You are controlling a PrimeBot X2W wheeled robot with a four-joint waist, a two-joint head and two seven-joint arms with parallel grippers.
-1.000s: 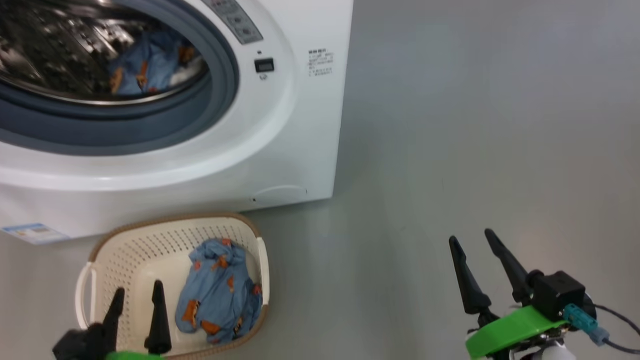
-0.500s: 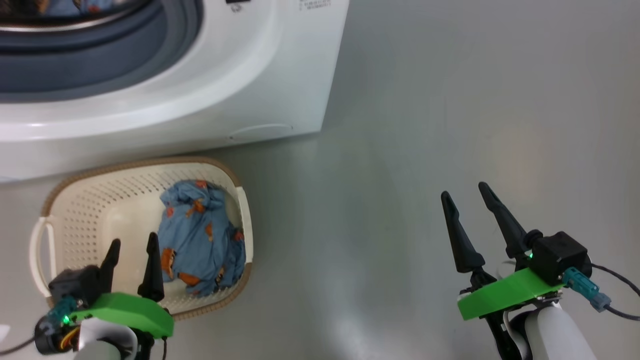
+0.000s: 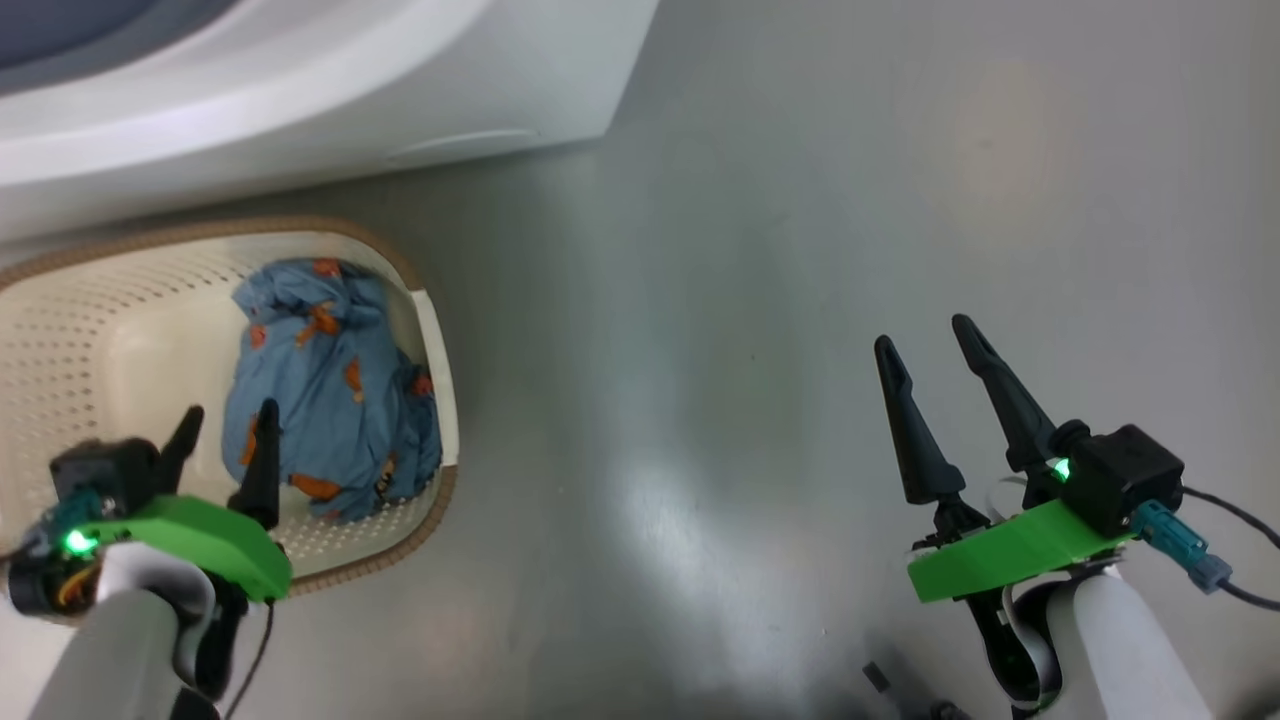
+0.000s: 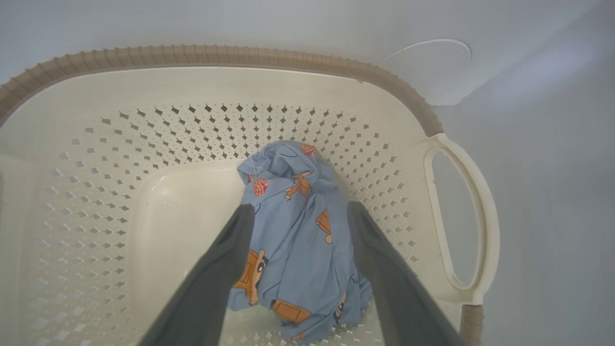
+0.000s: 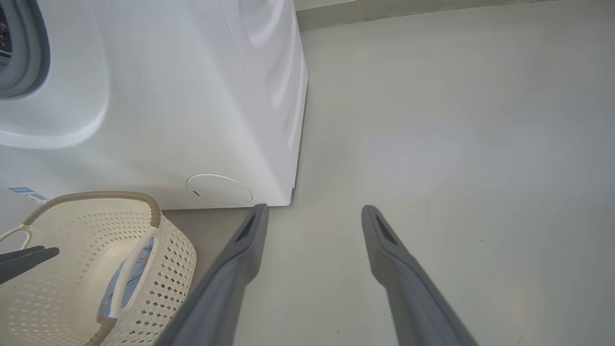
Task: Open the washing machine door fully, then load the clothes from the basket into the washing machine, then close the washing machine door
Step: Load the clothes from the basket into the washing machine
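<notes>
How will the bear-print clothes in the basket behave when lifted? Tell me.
Probably floppy: the clothes lie crumpled in soft folds, so ends would likely dangle. Likely light: thin fabric, a small heap in the basket.

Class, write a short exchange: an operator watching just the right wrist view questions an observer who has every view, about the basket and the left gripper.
Operator: I glimpse blue through the handle. How much is in there?
Observer: One crumpled bundle of clothes lies at the end of the basket toward the robot's right.
Operator: What is the left gripper doing?
Observer: The left gripper hangs above the basket, jaws open and aimed at the bundle, gripping nothing.
</notes>
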